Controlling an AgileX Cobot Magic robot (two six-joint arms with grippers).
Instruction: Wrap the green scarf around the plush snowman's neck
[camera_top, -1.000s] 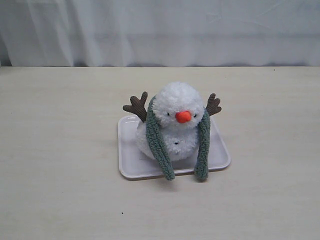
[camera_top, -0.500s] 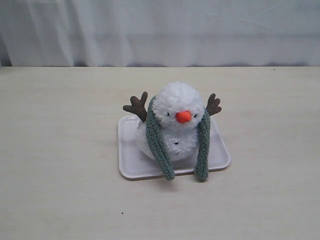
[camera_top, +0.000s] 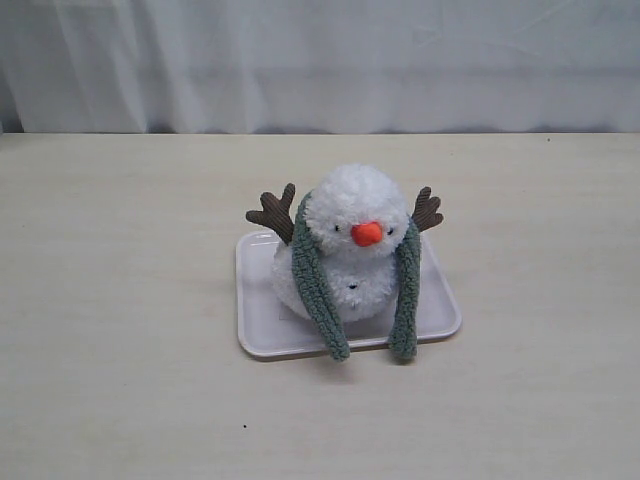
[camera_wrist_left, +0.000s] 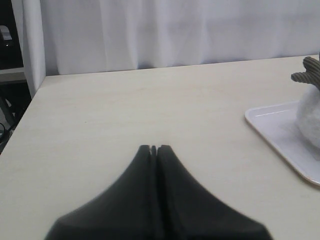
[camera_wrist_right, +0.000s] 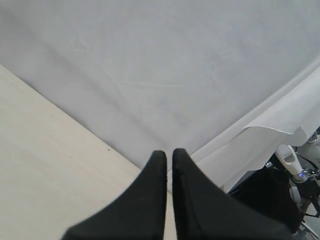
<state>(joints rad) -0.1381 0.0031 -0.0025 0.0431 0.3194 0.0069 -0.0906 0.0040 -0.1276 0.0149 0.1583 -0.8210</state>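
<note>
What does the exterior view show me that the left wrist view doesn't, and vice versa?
Only exterior: the whole plush snowman, its orange nose, and the green scarf hanging down both sides of its face, ends reaching the white tray's front rim; no gripper in view.
Only left wrist: the left gripper, shut, apart from the tray.
Both: the tray, one brown twig arm, some of the snowman's white body, the table, the white curtain.

The green scarf (camera_top: 316, 285) slips out of sight behind the plush snowman (camera_top: 355, 205). In the left wrist view, the snowman and its tray (camera_wrist_left: 272, 125) are cut off.
</note>
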